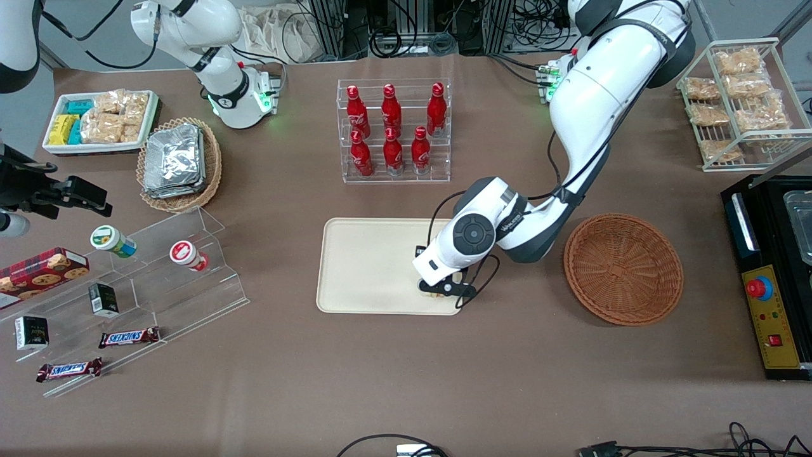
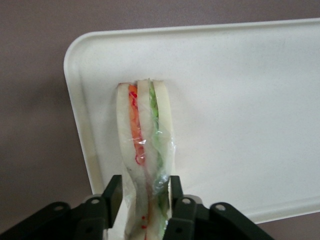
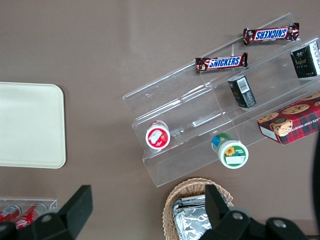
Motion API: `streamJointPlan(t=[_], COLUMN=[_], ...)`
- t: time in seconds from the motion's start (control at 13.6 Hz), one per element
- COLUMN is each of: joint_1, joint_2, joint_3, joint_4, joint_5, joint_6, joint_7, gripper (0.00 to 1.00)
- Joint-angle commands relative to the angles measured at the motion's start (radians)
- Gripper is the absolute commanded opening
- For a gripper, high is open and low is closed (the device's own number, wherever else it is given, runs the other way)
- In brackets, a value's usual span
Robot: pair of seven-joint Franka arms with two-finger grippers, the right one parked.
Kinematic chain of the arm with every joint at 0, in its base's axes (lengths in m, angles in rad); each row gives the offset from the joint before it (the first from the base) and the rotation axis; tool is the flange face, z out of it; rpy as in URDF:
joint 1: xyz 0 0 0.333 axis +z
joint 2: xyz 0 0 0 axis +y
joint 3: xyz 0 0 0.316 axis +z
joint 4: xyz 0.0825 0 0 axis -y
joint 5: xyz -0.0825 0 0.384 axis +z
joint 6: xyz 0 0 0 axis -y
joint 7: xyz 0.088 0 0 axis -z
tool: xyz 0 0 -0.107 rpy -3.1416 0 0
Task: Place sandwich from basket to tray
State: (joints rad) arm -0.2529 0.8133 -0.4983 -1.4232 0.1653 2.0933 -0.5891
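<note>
The sandwich is a pale wedge with orange-red and green layers in clear wrap. It stands on edge on the cream-beige tray, close to one rounded corner. My left gripper is shut on the sandwich, with the bread pinched narrow between the black fingers. In the front view the gripper is low over the tray, at the corner nearest the camera on the basket's side, and mostly hides the sandwich. The reddish-brown wicker basket lies beside the tray and has nothing in it.
A clear rack of red bottles stands farther from the camera than the tray. A clear stepped display with cups and snack bars lies toward the parked arm's end. A black machine and a wire rack of snack packets are toward the working arm's end.
</note>
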Motion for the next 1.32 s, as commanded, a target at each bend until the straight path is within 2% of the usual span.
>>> streamJointPlan(t=[0.0, 0.22, 0.51, 0.66, 0.73, 0.81, 0.95, 1.25], joint_1=[-0.002, 0.016, 0.053, 0.122, 0.15, 0.177, 0.253, 0.403], joint_2=[-0.051, -0.139, -0.357, -0.491, -0.556, -0.615, -0.683, -0.784], joint_3=[0.001, 0.001, 0.001, -0.009, -0.02, -0.02, -0.02, -0.019], joint_4=[0.014, -0.017, -0.271, -0.409, -0.465, -0.511, -0.525, -0.49], joint_5=[0.013, 0.01, 0.003, -0.004, -0.013, -0.053, -0.11, -0.112], joint_6=[-0.114, -0.191, -0.119, -0.121, -0.122, -0.124, -0.175, -0.352], joint_7=[0.014, 0.012, 0.012, 0.023, 0.084, 0.154, 0.268, 0.396], gripper=[1.0, 1.0, 1.0, 1.0, 1.0, 1.0, 1.0, 1.0])
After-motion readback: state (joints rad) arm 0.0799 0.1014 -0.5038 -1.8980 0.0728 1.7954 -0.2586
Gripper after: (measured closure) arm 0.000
